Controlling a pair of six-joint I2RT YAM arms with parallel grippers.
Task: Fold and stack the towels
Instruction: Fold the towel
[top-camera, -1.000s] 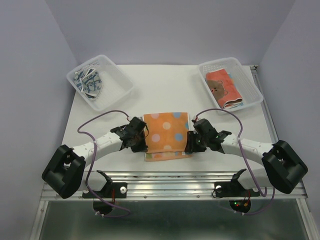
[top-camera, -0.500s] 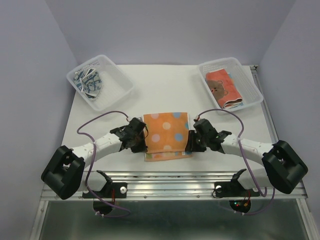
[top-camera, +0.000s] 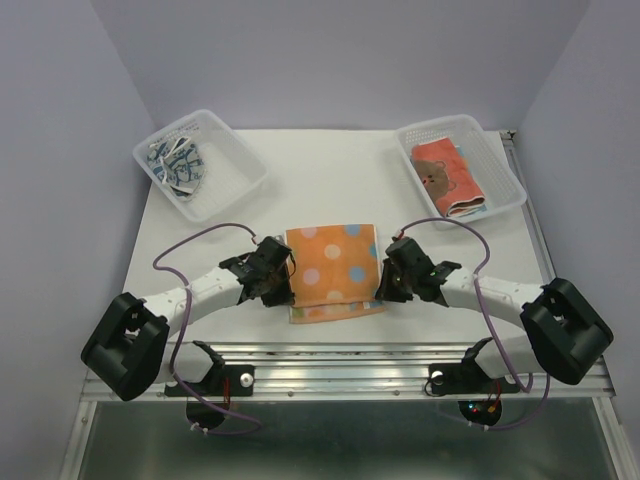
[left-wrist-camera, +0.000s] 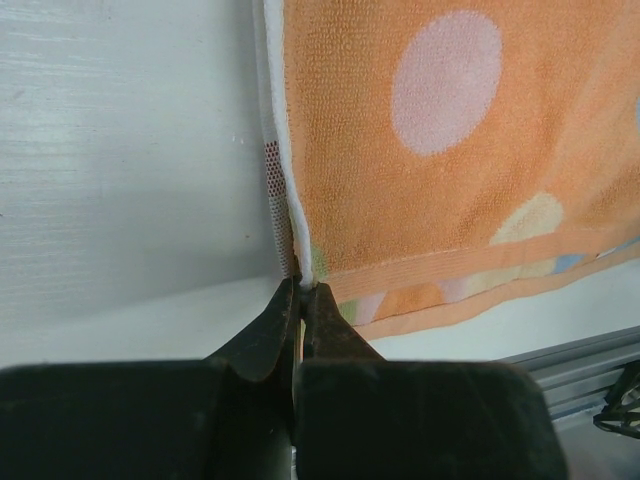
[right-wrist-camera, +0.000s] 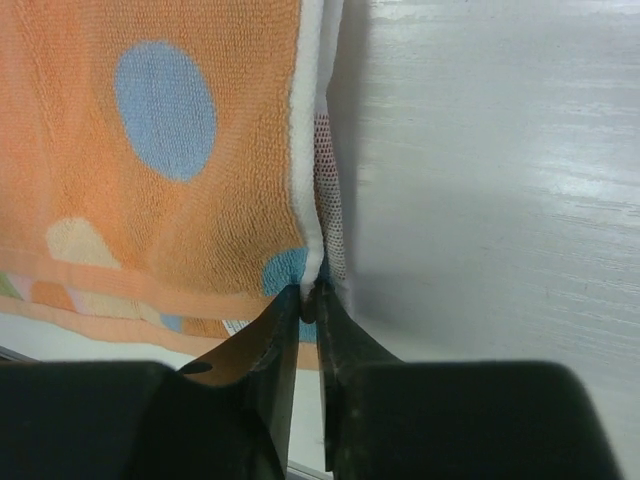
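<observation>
Scanning from far left: a clear plastic basket (top-camera: 228, 165) is sitting well away from the left gripper (top-camera: 290, 290), beyond it and off to its outer side. It is holding a crumpled dark blue cloth with white pattern (top-camera: 178, 164).

Left gripper is pinching the left edge of the orange terry towel with pale dots (top-camera: 334, 262), close to the near-left corner. In the wrist view its fingers (left-wrist-camera: 268, 335) are squeezing together on the white hem, no gap showing.

Towel is lying folded on the white table (top-camera: 330, 180), spanning directly between the two grippers. A lower layer is peeking out past the near hem, and a dotted mesh backing is showing along both side edges.

Right gripper (top-camera: 380, 288) is mirroring that: clamped on the towel's right edge near the near-right corner, fingers (right-wrist-camera: 262, 345) closing on the white hem.

Second clear plastic basket (top-camera: 492, 160) is sitting beyond the right gripper and off to its outer side, well apart. It is carrying a folded red-orange towel with a bear face (top-camera: 445, 178), other layers showing under it.
</observation>
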